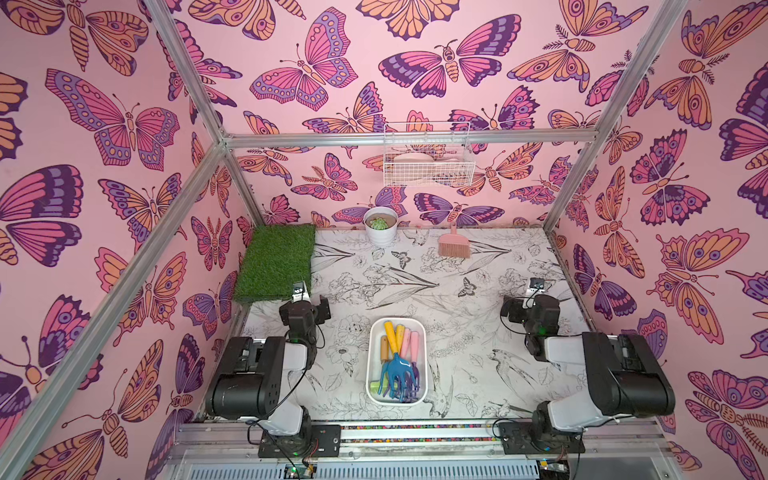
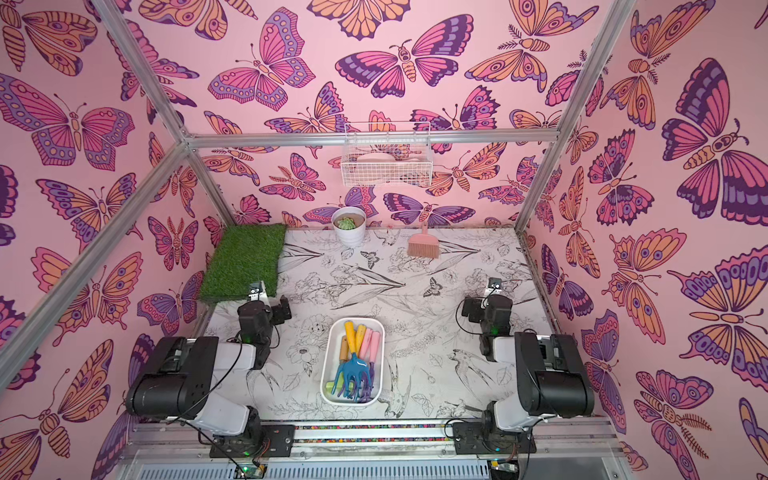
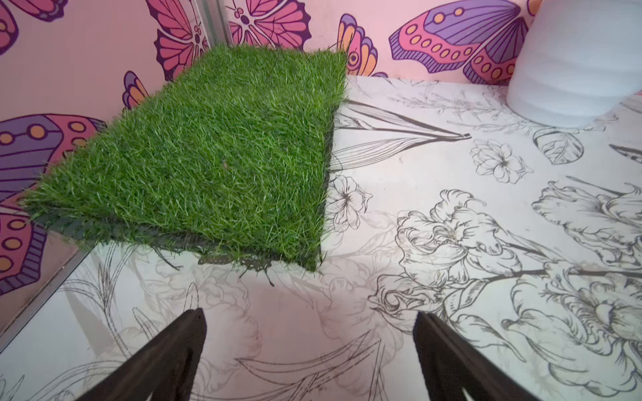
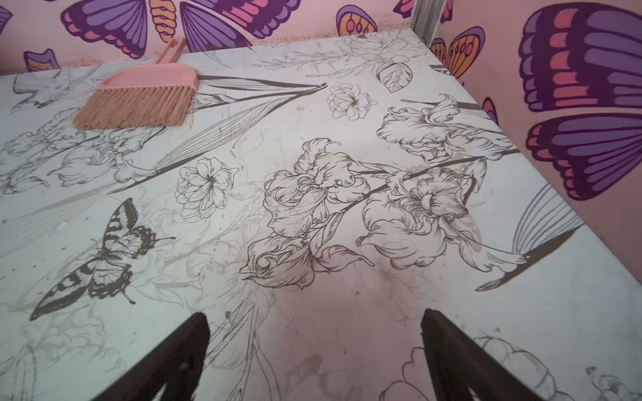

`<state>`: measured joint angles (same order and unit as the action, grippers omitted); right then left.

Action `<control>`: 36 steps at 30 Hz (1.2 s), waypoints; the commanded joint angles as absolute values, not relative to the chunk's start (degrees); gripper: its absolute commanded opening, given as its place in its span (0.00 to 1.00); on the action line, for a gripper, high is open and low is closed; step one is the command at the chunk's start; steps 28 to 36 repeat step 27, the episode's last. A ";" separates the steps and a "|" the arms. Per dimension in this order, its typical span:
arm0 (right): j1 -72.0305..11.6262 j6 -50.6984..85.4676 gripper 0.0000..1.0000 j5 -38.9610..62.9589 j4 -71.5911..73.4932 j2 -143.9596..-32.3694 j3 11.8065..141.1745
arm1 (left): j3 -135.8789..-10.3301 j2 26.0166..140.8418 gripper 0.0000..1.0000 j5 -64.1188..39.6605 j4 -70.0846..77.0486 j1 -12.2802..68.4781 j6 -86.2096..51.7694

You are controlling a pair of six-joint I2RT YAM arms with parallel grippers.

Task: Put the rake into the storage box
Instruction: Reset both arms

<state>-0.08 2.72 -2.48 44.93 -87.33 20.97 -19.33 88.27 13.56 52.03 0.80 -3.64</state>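
The blue rake (image 1: 397, 369) with its yellow handle lies inside the storage box (image 1: 425, 357), which sits mid-width on the near half of the table (image 1: 478, 291). The job looks done, and the risk left is undoing it.

The rake rests on a heap of other hand tools rather than on the box floor. Its prongs lie over a purple forked tool at the near end. A knock to the box, or a claw dipping back in, could catch those prongs and drag the rake or its neighbours over the low rim.

Both arms are folded back on either side of the box, well apart from it. The left claw (image 3: 310, 312) is spread wide with nothing in it and faces the grass mat (image 3: 208, 156) in the far left corner. The right claw (image 4: 313, 312) is just as wide and empty, above bare table, facing the pink brush (image 4: 139, 100).

The rake looks like glossy hard plastic. Its curved prongs point near and its handle points far, ending just inside the far rim. I cannot tell how steadily it sits.
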 commanded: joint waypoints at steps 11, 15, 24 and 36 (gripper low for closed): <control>0.26 2.74 0.99 -2.91 48.65 -86.66 22.28 | -20.21 88.52 0.99 12.66 53.40 0.53 -3.33; 0.09 2.64 0.99 -2.99 47.32 -86.39 22.68 | -20.22 88.49 0.99 12.51 53.32 0.48 -3.34; 0.05 2.81 0.98 -3.09 45.14 -86.84 23.99 | -20.38 88.54 1.00 12.48 53.27 0.62 -3.10; 0.01 2.53 0.99 -3.18 46.40 -86.18 22.94 | -20.31 88.58 1.00 12.44 53.30 0.62 -3.09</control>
